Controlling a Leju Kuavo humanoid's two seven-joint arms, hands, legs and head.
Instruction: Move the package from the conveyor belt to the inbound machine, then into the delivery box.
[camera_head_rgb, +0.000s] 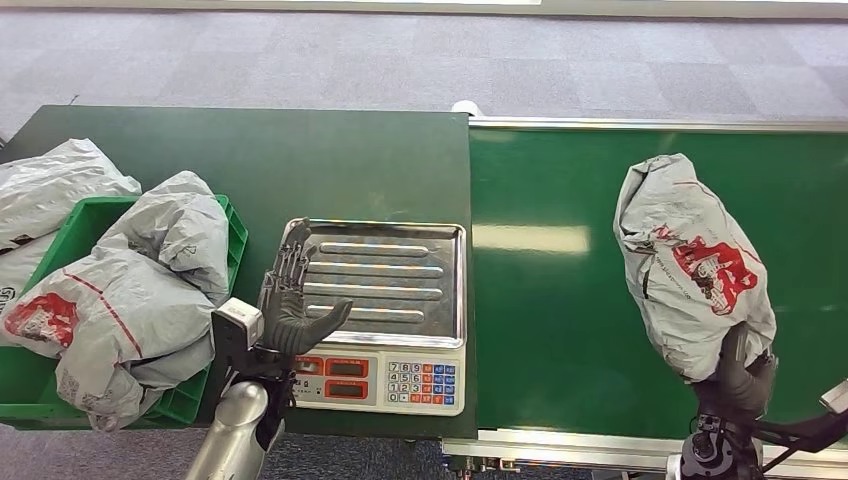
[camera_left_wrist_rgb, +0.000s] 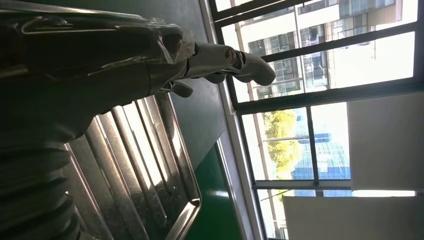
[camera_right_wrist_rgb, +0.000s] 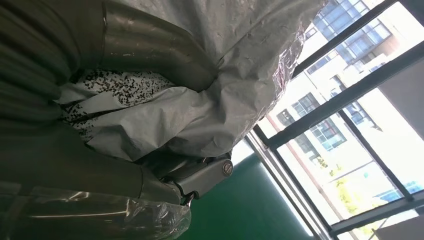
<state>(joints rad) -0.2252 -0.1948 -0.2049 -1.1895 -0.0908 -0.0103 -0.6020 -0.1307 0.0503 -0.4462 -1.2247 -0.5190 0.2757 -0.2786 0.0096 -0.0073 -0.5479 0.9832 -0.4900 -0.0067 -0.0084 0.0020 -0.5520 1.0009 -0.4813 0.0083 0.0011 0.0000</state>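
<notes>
On the belt (camera_head_rgb: 560, 300) at right, the right hand (camera_head_rgb: 738, 372) grips the package's (camera_head_rgb: 692, 262) near end, the left hand (camera_head_rgb: 296, 305) hovers empty and spread over the bare scale (camera_head_rgb: 400, 262), so weighing and the box (camera_head_rgb: 222, 262) remain.

Head view is bright and sharp, with a white glare patch on the conveyor belt (camera_head_rgb: 655, 240). Both wrist views look into blown-out windows (camera_left_wrist_rgb: 320, 115), so the close-up stuff goes dark and soft.

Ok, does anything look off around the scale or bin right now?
The green plastic bin is overfilled: grey plastic mailer bags heap above its rim and spill over its side. The steel scale tray sits bare; the left hand hovers open.
</notes>
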